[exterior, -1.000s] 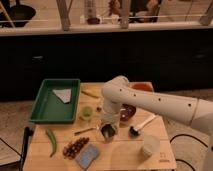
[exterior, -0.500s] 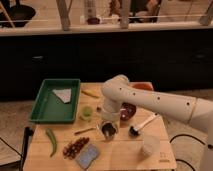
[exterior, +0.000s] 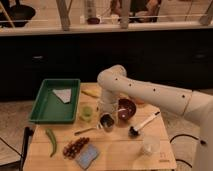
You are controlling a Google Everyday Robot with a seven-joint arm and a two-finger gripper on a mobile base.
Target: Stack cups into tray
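Visible displacement against the 2 earlier views: arm, gripper and steel cup moved up and back; all other table items in the same places.

Layout, largest to smallest:
- Arm (exterior: 150, 92): reaches in from the right, bends down over the table centre.
- Tray (exterior: 42, 107): left part of the table, holds a pale flat piece (exterior: 62, 94), no cup inside yet.
- Maroon bowl (exterior: 127, 109): just right of the gripper, not part of the task.
- Whitish cup (exterior: 150, 145): front right of the table, well apart from the tray.
- Steel cup (exterior: 106, 121): directly below the gripper, upright, dark inside.
- Green cup (exterior: 87, 113): between the tray rim and the steel cup, just beside both.
- Gripper (exterior: 106, 111): at the steel cup's wall, holding it up off the table.

Step in hand, as a judgement: lift of the first cup, the steel one. 0 of 3 cups delivered; task at an early stage.

Finger state: cannot tell how far apart, with the steel cup's wall most likely between them; cup rim and gripper tip overlap in this view.

Next move, as a judgement: keep the held cup clear of the green cup, carry left over the tray rim, and set down on a bare part of the tray floor beside the pale piece. Caution: spoon (exterior: 144, 124) and maroon bowl close to the right.
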